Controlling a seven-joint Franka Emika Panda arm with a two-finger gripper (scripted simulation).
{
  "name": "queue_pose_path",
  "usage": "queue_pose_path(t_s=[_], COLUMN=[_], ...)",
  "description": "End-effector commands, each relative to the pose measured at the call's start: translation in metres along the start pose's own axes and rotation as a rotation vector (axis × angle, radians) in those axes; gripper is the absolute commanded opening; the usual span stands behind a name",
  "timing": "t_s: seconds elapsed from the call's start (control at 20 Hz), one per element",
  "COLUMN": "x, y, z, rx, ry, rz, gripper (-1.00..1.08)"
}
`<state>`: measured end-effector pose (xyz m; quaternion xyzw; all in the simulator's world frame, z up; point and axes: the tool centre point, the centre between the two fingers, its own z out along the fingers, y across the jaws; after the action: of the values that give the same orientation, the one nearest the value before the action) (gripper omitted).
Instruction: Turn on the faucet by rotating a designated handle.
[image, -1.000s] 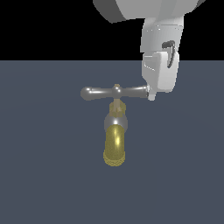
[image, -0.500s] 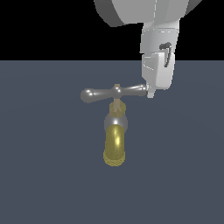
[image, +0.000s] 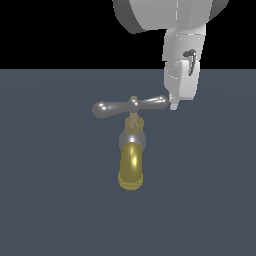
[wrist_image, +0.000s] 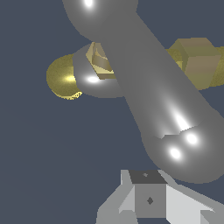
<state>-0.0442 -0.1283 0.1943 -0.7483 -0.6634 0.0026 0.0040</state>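
Honestly, no brand, label or readable writing shows on anything; the only mark on my gripper is a small dark fitting on its pale housing. Whether my fingers are apart or together I cannot tell: in the exterior view only one pale tip shows below the housing, and in the wrist view only a grey block of the fingers shows at the edge of the picture. I hold nothing. My fingertip sits right at the rounded bulb of the handle, on the arm toward the exterior view's right, and looks to be touching it or just beside it; the wrist view shows that same bulb directly against the finger block.

The handle lies roughly level, its right arm tipped slightly up, its other arm reaching to the exterior view's left and ending in its own bulb. A small silver-grey hub joins both arms at the middle. Below the handle stands the faucet, with a brass stem, a silver-grey round body and a shiny brass spout curving toward the camera to a ribbed rim. Under the faucet spreads a plain dark blue-grey surface.
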Motion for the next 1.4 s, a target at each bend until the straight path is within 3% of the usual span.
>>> queue_pose_path(t_s=[0.0, 1.0, 1.05, 1.1, 1.35], x=[0.010, 0.057, 0.057, 0.028, 0.069], y=[0.009, 0.069, 0.069, 0.063, 0.069], z=[0.000, -0.002, -0.002, 0.000, -0.001], rx=[-0.003, -0.009, -0.009, -0.004, -0.006], ry=[-0.001, -0.001, -0.001, -0.012, -0.008], rz=[-0.010, -0.017, -0.017, 0.023, 0.009], gripper=[-1.00, -1.00, -1.00, -1.00, -1.00])
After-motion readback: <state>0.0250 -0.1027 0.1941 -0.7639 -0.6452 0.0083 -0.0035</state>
